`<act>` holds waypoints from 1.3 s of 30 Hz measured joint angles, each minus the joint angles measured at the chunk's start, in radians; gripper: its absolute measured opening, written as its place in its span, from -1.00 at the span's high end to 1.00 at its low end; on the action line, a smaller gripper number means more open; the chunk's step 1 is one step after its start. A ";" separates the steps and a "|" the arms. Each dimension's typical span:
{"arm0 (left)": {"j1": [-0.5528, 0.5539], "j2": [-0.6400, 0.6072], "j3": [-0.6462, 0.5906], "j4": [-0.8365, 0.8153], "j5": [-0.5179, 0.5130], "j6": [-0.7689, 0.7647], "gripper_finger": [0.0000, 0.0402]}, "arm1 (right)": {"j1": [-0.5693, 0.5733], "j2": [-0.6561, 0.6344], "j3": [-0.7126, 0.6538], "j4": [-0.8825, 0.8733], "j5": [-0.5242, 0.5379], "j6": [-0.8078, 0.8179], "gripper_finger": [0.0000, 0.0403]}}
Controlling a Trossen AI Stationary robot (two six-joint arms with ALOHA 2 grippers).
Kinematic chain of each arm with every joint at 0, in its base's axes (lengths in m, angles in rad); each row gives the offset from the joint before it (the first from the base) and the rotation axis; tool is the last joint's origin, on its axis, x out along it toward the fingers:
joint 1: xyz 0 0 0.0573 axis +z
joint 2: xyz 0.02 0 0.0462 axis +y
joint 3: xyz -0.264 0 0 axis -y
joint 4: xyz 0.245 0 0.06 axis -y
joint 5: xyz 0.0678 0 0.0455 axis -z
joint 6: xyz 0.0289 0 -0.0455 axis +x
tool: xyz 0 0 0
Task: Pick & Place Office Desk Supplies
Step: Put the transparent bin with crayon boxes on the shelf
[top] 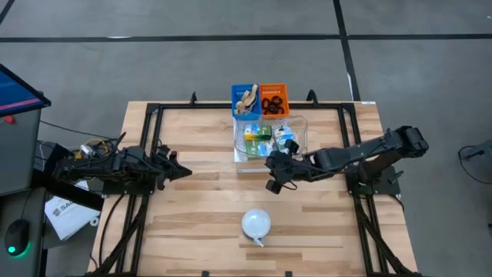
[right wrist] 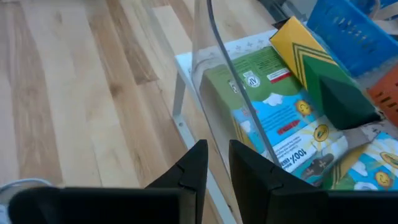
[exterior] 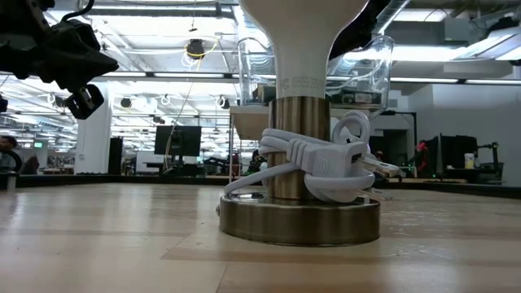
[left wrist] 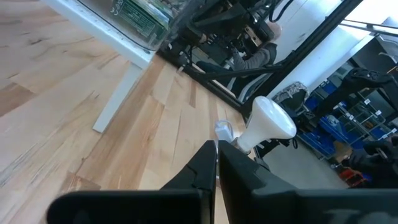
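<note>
Lamp (exterior: 299, 163) (cord-wrapped) foremost; right end effector (top: 275, 181) beside clear bin (top: 301, 131).

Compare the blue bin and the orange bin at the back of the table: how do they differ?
Colour: the blue bin is blue, the orange bin orange. Contents: the blue bin holds tan items, the orange bin small dark loops. Position: in the high view the blue bin sits on the left arm's side, the orange bin on the right arm's. Shared: similar small size, side by side, touching, behind the clear container.
</note>
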 joint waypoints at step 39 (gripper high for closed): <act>0.000 0.000 0.000 0.001 0.000 0.000 0.96 | 0.155 -0.240 0.123 -0.989 0.218 1.007 0.85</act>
